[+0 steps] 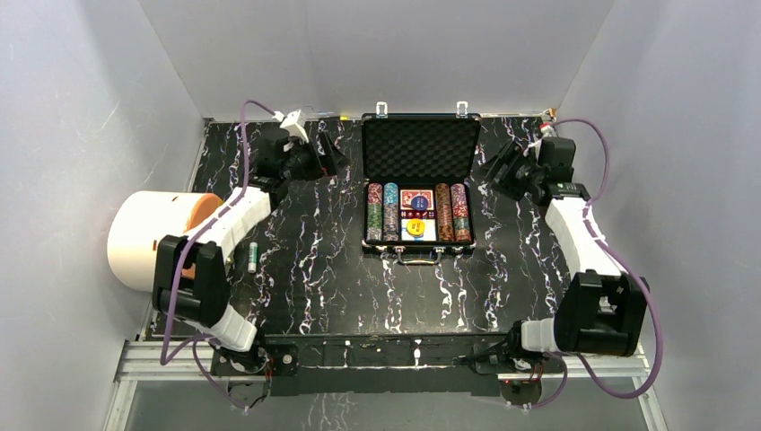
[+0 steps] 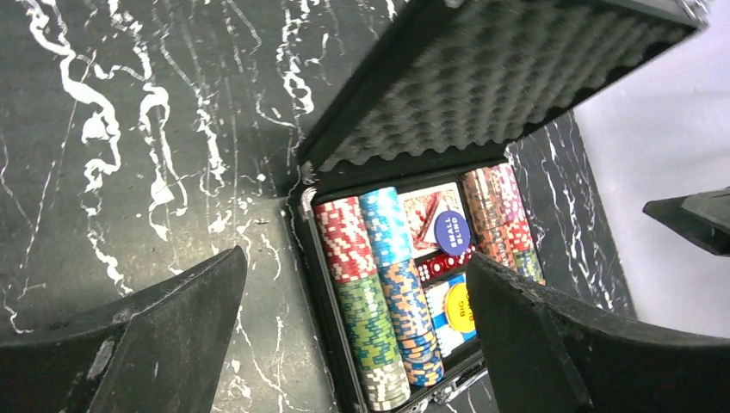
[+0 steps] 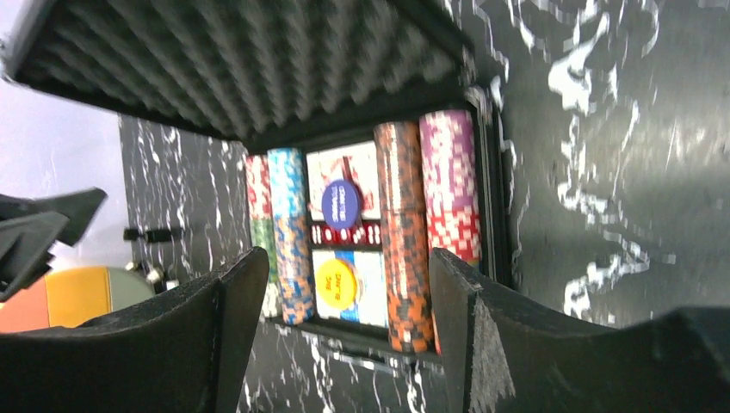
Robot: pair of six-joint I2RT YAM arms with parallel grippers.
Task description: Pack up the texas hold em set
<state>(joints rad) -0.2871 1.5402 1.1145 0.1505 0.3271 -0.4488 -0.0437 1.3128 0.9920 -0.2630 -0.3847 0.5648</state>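
Observation:
The black briefcase (image 1: pixel 418 148) stands open at the back centre, its foam-lined lid upright. Its tray holds rows of multicoloured poker chips (image 1: pixel 382 212), a red card deck (image 1: pixel 417 199) and a yellow round button (image 1: pixel 415 227). The left wrist view shows the lid (image 2: pixel 516 69), the chips (image 2: pixel 370 284), a blue button (image 2: pixel 451 231), red dice (image 2: pixel 443 264) and the yellow button (image 2: pixel 460 307). My left gripper (image 1: pixel 334 160) (image 2: pixel 353 258) is open and empty, left of the lid. My right gripper (image 1: pixel 494 171) (image 3: pixel 346 254) is open and empty, right of the lid. The right wrist view shows the chips (image 3: pixel 405 258).
A big white drum with an orange face (image 1: pixel 153 238) lies at the left edge. A small green-and-white cylinder (image 1: pixel 254 257) lies near the left arm. Grey walls enclose the black marbled table (image 1: pixel 341 278) on three sides.

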